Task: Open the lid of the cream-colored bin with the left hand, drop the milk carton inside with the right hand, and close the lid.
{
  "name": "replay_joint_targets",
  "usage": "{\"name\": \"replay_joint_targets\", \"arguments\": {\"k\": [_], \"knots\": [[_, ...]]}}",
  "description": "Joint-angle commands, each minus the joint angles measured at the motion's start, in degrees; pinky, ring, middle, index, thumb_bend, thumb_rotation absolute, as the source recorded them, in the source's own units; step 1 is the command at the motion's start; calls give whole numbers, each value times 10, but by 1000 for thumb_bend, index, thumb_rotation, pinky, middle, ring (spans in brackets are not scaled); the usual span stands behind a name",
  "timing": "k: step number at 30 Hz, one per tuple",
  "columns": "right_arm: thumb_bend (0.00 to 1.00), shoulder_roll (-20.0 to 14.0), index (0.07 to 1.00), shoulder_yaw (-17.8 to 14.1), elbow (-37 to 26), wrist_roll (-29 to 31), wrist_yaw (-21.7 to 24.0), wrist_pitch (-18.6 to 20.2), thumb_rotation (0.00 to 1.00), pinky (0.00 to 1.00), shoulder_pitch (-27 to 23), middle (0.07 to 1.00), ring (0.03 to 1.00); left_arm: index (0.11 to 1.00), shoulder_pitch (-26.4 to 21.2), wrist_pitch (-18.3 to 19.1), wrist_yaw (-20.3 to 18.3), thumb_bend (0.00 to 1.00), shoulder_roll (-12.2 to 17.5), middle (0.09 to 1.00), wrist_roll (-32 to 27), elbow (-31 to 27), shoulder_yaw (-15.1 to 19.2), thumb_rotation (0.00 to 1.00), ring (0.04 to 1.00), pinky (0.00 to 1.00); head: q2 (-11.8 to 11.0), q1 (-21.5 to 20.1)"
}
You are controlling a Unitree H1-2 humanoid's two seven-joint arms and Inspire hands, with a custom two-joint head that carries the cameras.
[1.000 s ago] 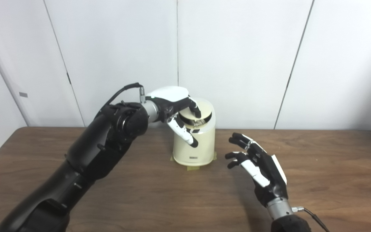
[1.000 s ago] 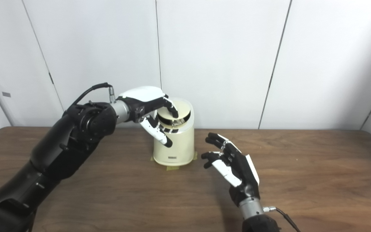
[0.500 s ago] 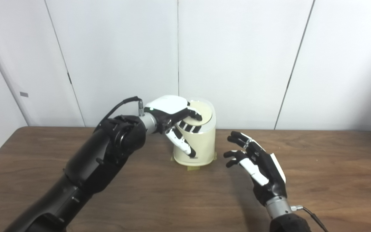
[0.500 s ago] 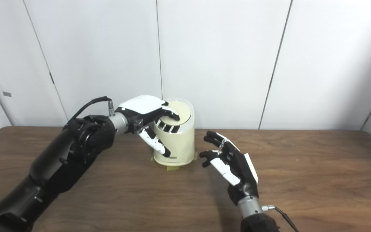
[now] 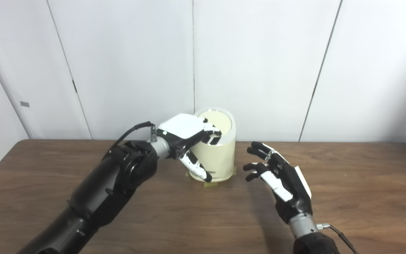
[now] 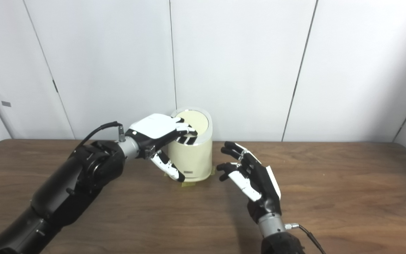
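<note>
The cream-colored bin (image 5: 221, 158) stands at the back middle of the wooden table (image 5: 365, 183). Its round lid (image 5: 220, 121) lies flat and closed. My left hand (image 5: 185, 132) is at the bin's front-left rim, with its fingers resting on the lid's edge and its thumb hanging down the bin's front; it grips nothing. My right hand (image 5: 281, 178) is open and empty, palm toward the bin, just right of it and a little above the table. No milk carton is in view.
Yellow tape (image 5: 208, 184) shows under the bin's base. White wall panels (image 5: 259, 70) stand right behind the table. A cable (image 5: 340, 234) runs from my right wrist.
The lid, tilted up a second ago, has come down flat and closed. My left hand has lowered with it toward the bin's front rim. My right hand has drifted slightly left.
</note>
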Motion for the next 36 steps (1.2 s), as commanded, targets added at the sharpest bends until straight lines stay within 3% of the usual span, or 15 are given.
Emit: {"name": "replay_joint_targets", "arguments": {"k": [1, 7, 12, 18, 24, 25, 27, 30, 31, 34, 36], "knots": [[664, 5, 748, -2, -15, 8, -1, -12, 530, 416, -28, 763, 567, 874, 7, 15, -40, 973, 2, 889, 0, 16, -12, 389, 1000, 1000, 0, -1], [673, 6, 750, -5, -6, 9, -3, -18, 550, 411, -34, 787, 571, 827, 5, 24, -66, 990, 7, 842, -4, 16, -18, 390, 1000, 1000, -3, 1], [682, 6, 751, -8, 0, 10, -6, -23, 551, 413, -34, 793, 568, 816, 13, 12, -19, 964, 11, 835, -8, 2, 1, 407, 1000, 1000, -8, 2], [657, 4, 752, -9, 3, 5, -9, -25, 540, 417, -34, 788, 574, 859, 40, -15, 102, 851, -1, 854, -42, -14, 81, 396, 956, 1000, -12, 4], [611, 0, 756, -11, 10, 2, -10, -31, 505, 408, -35, 786, 576, 981, 75, -41, 205, 769, -23, 984, -102, -23, 175, 354, 994, 1000, -15, 6], [606, -1, 755, -12, 11, 2, -10, -31, 502, 408, -36, 785, 576, 986, 82, -46, 216, 761, -29, 992, -122, -24, 192, 334, 995, 956, -15, 6], [598, -2, 757, -13, 13, 3, -9, -33, 498, 410, -36, 787, 576, 988, 95, -50, 229, 747, -39, 999, -158, -27, 220, 304, 985, 899, -16, 7], [602, -4, 754, -15, 16, 8, -5, -36, 479, 413, -34, 778, 575, 975, 125, -44, 242, 737, -58, 995, -220, -39, 261, 298, 987, 919, -17, 6], [599, -5, 753, -16, 17, 8, -5, -37, 471, 413, -34, 775, 572, 943, 139, -38, 242, 760, -67, 977, -251, -44, 276, 280, 957, 834, -17, 6], [590, -10, 752, -16, 14, 3, -5, -37, 460, 416, -32, 772, 575, 901, 178, -32, 234, 758, -84, 942, -329, -55, 309, 258, 907, 740, -16, 4], [596, -13, 750, -16, 13, 4, -5, -36, 437, 424, -31, 772, 586, 873, 194, -30, 230, 769, -90, 905, -365, -58, 320, 256, 875, 728, -15, 3]]}}
